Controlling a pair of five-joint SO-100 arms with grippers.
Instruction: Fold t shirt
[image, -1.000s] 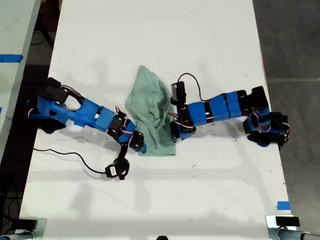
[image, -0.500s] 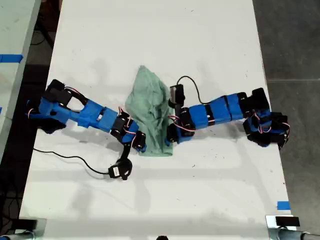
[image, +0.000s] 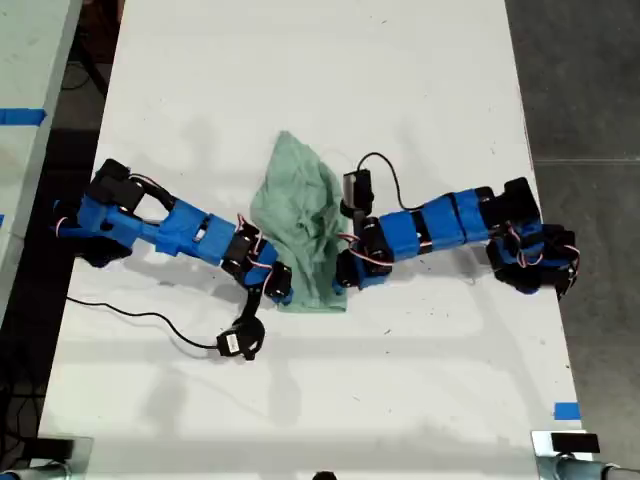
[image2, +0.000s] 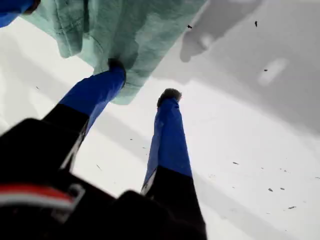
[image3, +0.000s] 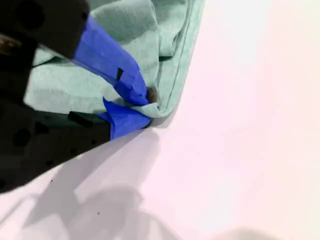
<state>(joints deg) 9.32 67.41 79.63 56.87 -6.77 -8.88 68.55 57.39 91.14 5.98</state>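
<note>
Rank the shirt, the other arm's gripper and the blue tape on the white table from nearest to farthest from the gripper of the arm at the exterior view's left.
From that gripper:
1. Shirt, touching it at the bottom hem.
2. Other gripper, across the hem toward the exterior view's right.
3. Blue tape, far off near that view's lower right corner.

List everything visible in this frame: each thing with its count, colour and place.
t shirt: one, pale mint green, bunched mid-table.
table: one, white, filling the exterior view.
blue tape: one piece near the table's lower corner on the exterior view's right.
cable: one, black, on the table at the exterior view's left.
my first gripper: blue fingers open, one tip on the shirt's corner.
my second gripper: blue fingers shut on the shirt's hem corner.
</note>
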